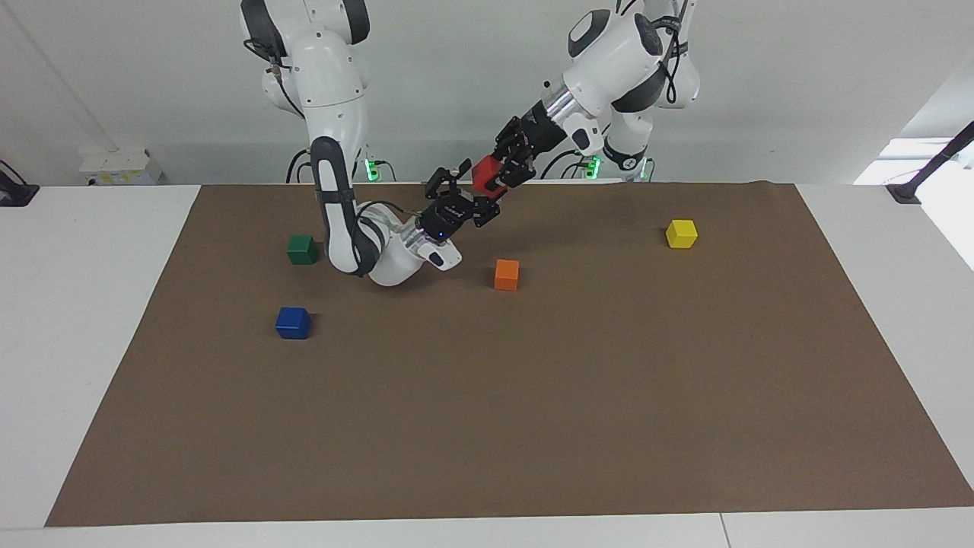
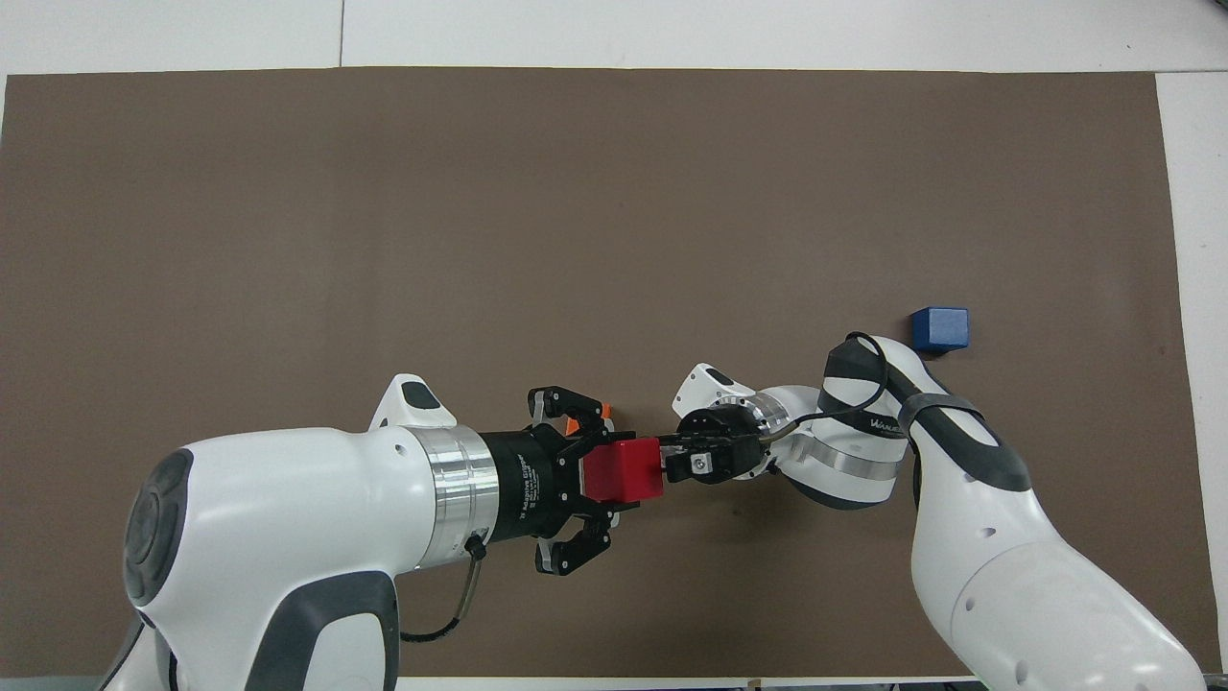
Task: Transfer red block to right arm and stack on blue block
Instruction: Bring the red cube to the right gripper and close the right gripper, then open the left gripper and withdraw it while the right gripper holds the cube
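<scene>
The red block point(image 1: 485, 175) point(image 2: 624, 472) is in the air over the mat's middle, close to the robots. My left gripper point(image 1: 493, 173) point(image 2: 614, 472) is shut on it. My right gripper point(image 1: 479, 194) point(image 2: 673, 463), with its blue light, points up at the block's free end and meets it tip to tip with the left gripper. The blue block point(image 1: 293, 323) point(image 2: 940, 329) sits on the mat toward the right arm's end, beside the right arm's elbow.
A green block point(image 1: 302, 249) sits nearer to the robots than the blue block. An orange block point(image 1: 506, 274) point(image 2: 574, 424) lies on the mat below the two grippers. A yellow block point(image 1: 681, 233) sits toward the left arm's end. A brown mat point(image 1: 533, 418) covers the table.
</scene>
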Action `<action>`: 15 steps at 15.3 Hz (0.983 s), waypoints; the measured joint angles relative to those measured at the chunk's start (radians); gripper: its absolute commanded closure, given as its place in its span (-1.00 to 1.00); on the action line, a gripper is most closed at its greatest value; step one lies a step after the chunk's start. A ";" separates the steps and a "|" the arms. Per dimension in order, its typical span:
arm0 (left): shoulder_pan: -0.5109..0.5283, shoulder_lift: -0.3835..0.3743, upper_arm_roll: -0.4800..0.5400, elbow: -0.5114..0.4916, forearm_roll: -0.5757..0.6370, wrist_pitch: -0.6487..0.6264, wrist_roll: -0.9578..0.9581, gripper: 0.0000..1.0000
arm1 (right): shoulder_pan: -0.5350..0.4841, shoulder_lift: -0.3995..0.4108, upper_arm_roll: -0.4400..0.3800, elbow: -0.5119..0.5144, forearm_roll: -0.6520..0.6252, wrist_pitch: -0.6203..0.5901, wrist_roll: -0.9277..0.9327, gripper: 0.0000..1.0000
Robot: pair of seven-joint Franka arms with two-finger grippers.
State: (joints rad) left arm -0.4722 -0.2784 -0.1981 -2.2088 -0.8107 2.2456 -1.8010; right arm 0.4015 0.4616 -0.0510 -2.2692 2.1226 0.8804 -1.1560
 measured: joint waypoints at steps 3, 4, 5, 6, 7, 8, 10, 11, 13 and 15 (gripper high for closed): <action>-0.001 -0.001 0.000 0.000 -0.003 0.001 -0.004 1.00 | 0.001 0.003 -0.001 0.000 0.000 0.008 -0.022 1.00; -0.001 -0.003 0.000 0.000 -0.003 0.003 -0.002 1.00 | 0.002 0.006 0.000 -0.001 0.000 0.013 -0.027 1.00; -0.002 -0.003 0.001 -0.002 -0.004 0.003 0.008 1.00 | 0.002 0.007 0.000 -0.001 0.000 0.013 -0.021 1.00; -0.002 -0.004 0.001 -0.003 -0.004 0.003 0.008 1.00 | 0.002 0.007 0.000 -0.001 0.000 0.013 -0.021 1.00; -0.002 -0.004 0.001 -0.003 -0.004 0.003 0.009 0.34 | 0.002 0.007 0.000 -0.001 0.000 0.013 -0.021 1.00; -0.002 -0.004 0.001 -0.003 -0.004 0.003 0.010 -0.99 | 0.002 0.007 0.000 -0.001 0.000 0.013 -0.022 1.00; -0.002 -0.004 0.002 -0.001 -0.004 0.006 0.010 -1.00 | 0.002 0.007 0.000 0.003 0.000 0.014 -0.023 1.00; 0.000 -0.004 0.006 0.002 -0.004 0.017 0.007 -1.00 | 0.002 0.007 0.000 0.005 0.000 0.014 -0.030 1.00; 0.030 -0.012 0.011 0.013 0.000 0.018 0.007 -1.00 | 0.001 0.007 -0.002 0.011 0.013 0.025 -0.031 1.00; 0.100 -0.021 0.016 0.042 0.035 0.017 0.007 -1.00 | 0.001 0.006 -0.002 0.014 0.015 0.027 -0.031 1.00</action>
State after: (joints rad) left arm -0.3727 -0.2995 -0.1817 -2.1671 -0.7757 2.2625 -1.7943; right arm 0.4028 0.4678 -0.0532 -2.2552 2.1371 0.9075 -1.1875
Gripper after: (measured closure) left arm 0.000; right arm 0.445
